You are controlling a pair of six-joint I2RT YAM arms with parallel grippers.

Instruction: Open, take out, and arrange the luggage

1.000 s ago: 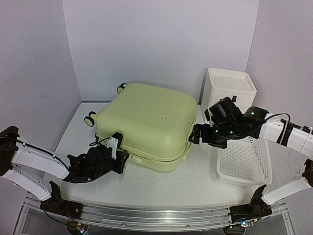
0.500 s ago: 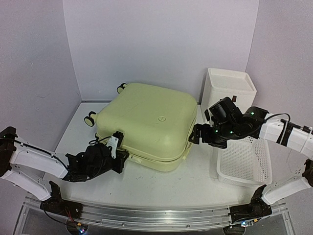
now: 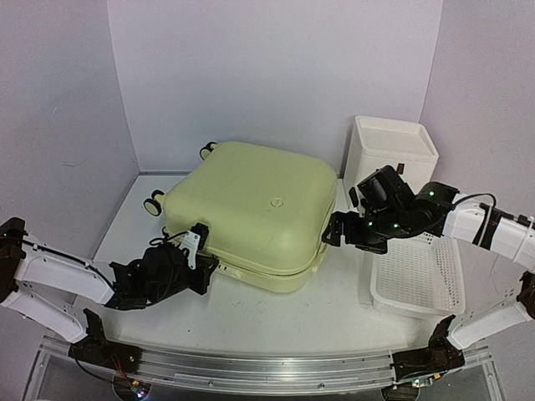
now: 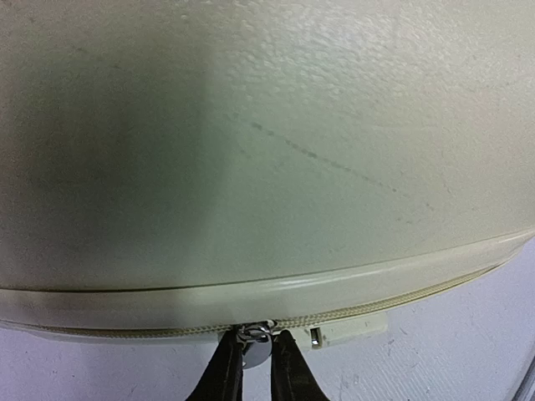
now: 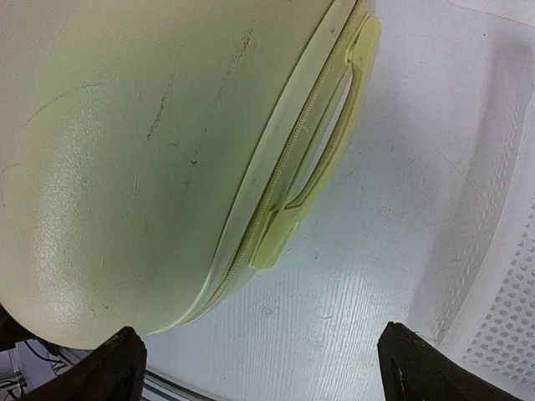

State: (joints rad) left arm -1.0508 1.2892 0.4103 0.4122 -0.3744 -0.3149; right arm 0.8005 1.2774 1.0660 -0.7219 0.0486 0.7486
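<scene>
The pale yellow-green luggage (image 3: 259, 209) lies flat and closed on the table, its caster wheels (image 3: 154, 203) at the far left. My left gripper (image 3: 204, 266) is at its near left edge. In the left wrist view the two black fingers (image 4: 224, 372) are either side of the silver zipper pull (image 4: 255, 351) hanging from the zipper line of the shell (image 4: 267, 150). My right gripper (image 3: 331, 229) hovers by the luggage's right side, open wide with nothing between its fingers (image 5: 117, 368). The right wrist view shows the shell (image 5: 125, 150) and its side handle (image 5: 326, 142) ahead of that gripper (image 5: 267, 372).
A white box (image 3: 393, 150) stands at the back right against the wall. A white mesh basket (image 3: 418, 276) lies on the table right of the luggage, under the right arm, and its rim (image 5: 501, 276) shows in the right wrist view. Walls close off the back and both sides.
The left gripper's fingers have closed further around the zipper pull and the arm has barely moved. The right arm has not moved.
</scene>
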